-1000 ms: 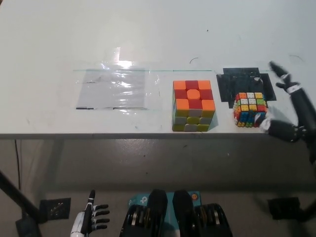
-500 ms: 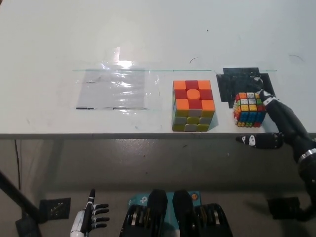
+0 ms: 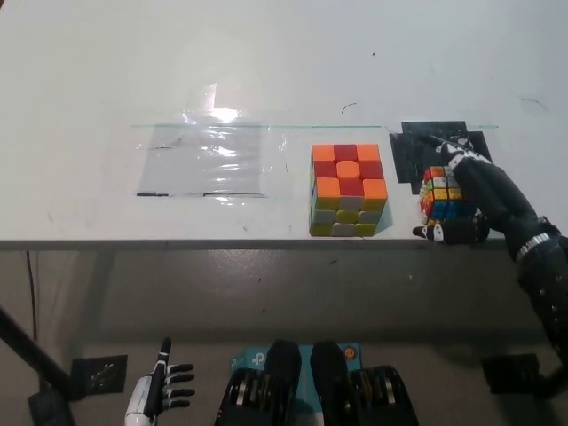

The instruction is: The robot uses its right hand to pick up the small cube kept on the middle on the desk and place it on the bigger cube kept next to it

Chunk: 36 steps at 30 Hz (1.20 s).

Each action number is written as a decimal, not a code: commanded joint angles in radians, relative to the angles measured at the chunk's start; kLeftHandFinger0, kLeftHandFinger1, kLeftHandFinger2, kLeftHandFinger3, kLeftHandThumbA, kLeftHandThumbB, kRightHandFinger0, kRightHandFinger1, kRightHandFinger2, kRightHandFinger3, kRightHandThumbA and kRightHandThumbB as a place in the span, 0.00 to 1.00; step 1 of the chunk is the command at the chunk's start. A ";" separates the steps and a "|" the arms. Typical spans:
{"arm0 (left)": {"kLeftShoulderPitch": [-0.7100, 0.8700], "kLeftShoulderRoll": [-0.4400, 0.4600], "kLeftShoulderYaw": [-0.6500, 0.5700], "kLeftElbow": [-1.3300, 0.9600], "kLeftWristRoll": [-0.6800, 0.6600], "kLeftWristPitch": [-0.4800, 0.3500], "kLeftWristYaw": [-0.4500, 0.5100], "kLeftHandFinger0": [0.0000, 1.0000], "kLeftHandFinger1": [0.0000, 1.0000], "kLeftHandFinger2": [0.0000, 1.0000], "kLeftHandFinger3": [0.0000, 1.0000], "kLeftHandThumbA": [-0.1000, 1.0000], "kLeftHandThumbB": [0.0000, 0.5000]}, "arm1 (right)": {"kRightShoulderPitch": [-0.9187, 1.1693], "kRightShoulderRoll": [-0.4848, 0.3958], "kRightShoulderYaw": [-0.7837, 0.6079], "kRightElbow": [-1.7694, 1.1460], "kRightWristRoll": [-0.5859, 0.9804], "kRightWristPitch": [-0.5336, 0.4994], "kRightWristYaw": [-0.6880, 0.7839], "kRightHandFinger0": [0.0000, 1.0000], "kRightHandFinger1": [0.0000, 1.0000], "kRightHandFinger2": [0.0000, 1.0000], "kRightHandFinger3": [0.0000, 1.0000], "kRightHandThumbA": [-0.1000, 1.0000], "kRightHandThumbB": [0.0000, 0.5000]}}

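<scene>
Closing in on the small cube (image 3: 441,193), the black right hand (image 3: 470,200) is seen draped over its right side, fingers across the top and one digit curled along the front lower edge. A wrap is forming, but whether the cube is firmly clamped cannot be told, since nothing shows it lifted off the desk (image 3: 266,62). The small cube is found just right of the bigger cube (image 3: 348,189), the two apart with bare desk between them, both near the front edge. A black patch (image 3: 410,146) lies just behind the small one.

For a clean pick, pressure should be settled on opposite faces before any lift, because the glossy plastic tiles look slippery and the cube could be nudged off the near edge. The bigger cube's top is flat, orange and red, so a level set-down at its centre would be wanted. Left of it, a crinkled clear plastic sheet (image 3: 206,160) is spread, catching glare. The white left hand (image 3: 164,392) is left resting well below, fingers apart, holding nothing.
</scene>
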 commanded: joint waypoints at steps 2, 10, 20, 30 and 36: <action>-0.015 0.009 -0.003 -0.026 0.004 -0.010 0.007 0.70 0.62 0.67 0.63 1.00 0.44 | -0.065 -0.009 -0.004 0.026 -0.031 -0.075 0.012 1.00 1.00 1.00 1.00 1.00 0.97; -0.031 0.007 -0.009 -0.020 0.019 -0.029 0.026 0.67 0.59 0.62 0.58 1.00 0.44 | -0.082 -0.003 0.012 0.115 -0.059 -0.117 0.007 1.00 1.00 1.00 1.00 0.96 0.98; -0.061 0.014 -0.007 0.007 0.006 -0.052 0.001 0.67 0.60 0.66 0.61 1.00 0.39 | -0.066 0.024 0.017 0.256 -0.073 -0.141 -0.013 1.00 1.00 1.00 1.00 0.89 0.89; -0.067 0.013 -0.006 -0.002 0.005 -0.040 0.009 0.67 0.61 0.67 0.61 1.00 0.40 | -0.103 0.022 0.067 0.379 -0.153 -0.270 -0.088 0.64 0.73 0.96 1.00 0.79 0.48; -0.077 0.013 -0.003 0.005 0.002 -0.043 0.010 0.63 0.58 0.63 0.59 1.00 0.41 | -0.119 0.026 0.086 0.422 -0.199 -0.344 -0.160 0.00 0.00 0.09 1.00 0.30 0.00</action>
